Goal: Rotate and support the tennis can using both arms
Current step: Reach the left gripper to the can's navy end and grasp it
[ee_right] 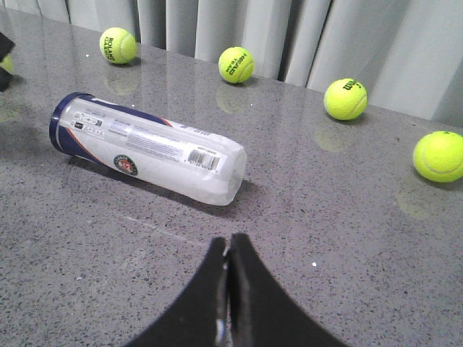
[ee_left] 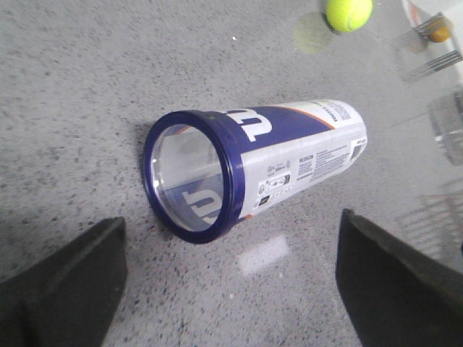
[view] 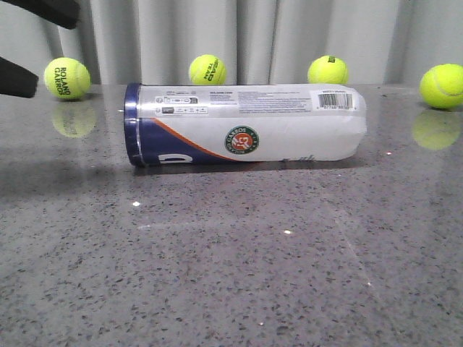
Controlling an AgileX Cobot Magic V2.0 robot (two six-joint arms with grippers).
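Observation:
The tennis can (view: 246,124) lies on its side on the grey table, navy rim to the left, round logo facing front. It also shows in the left wrist view (ee_left: 253,170), open navy rim toward the camera, and in the right wrist view (ee_right: 145,147). My left gripper (ee_left: 231,282) is open and empty, its black fingers (ee_left: 65,289) wide apart a little short of the rim; its fingers show at the far left in the front view (view: 18,78). My right gripper (ee_right: 228,246) is shut and empty, some way off the can's clear end.
Several yellow-green tennis balls stand along the back by the curtain: one at far left (view: 66,78), one behind the can (view: 207,70), one further right (view: 328,70), one at far right (view: 442,86). Clear racks (ee_left: 441,108) show in the left wrist view.

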